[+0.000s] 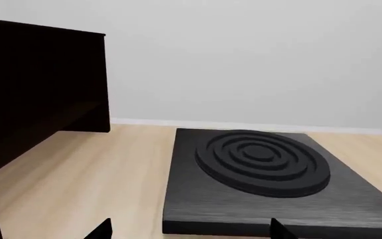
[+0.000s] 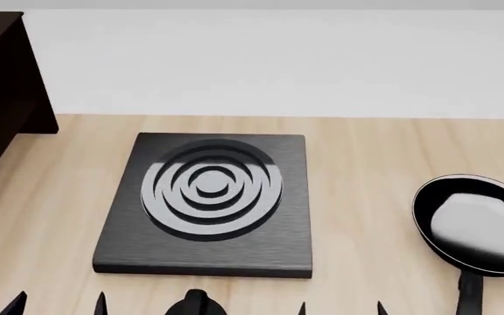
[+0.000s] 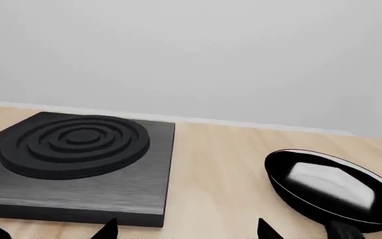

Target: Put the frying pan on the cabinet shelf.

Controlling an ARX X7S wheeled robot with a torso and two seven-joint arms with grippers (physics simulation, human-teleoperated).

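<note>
- Both grippers sit low at the near edge of the scene: the right gripper (image 2: 341, 308) and the left gripper (image 2: 60, 305) show only their dark fingertips, spread apart with nothing between them, so both are released and empty.
- Just ahead of the right gripper and off to its right, the frying pan (image 2: 475, 223) rests flat on the pale wooden table (image 2: 366, 170), its handle (image 2: 469, 295) pointing back toward the robot.
- As a judgement, the task has hardly begun: the pan is not grasped, not lifted, and nothing has been carried; reaching the handle, closing on it, and moving the pan across all remain.
- Up close, the pan is small, round and black, with a glossy pale-grey inside that throws a bright patch; its long handle is straight and dark, its end cut off by the frame.
- Ahead of the two grippers, between them, lies the square black hob plate (image 2: 208, 203) with raised concentric rings.
- Farthest off, beyond the left gripper and to its left, stands the dark cabinet (image 2: 2, 98); the cabinet shelf (image 1: 45, 124) shows in the left wrist view, well apart from the pan.
</note>
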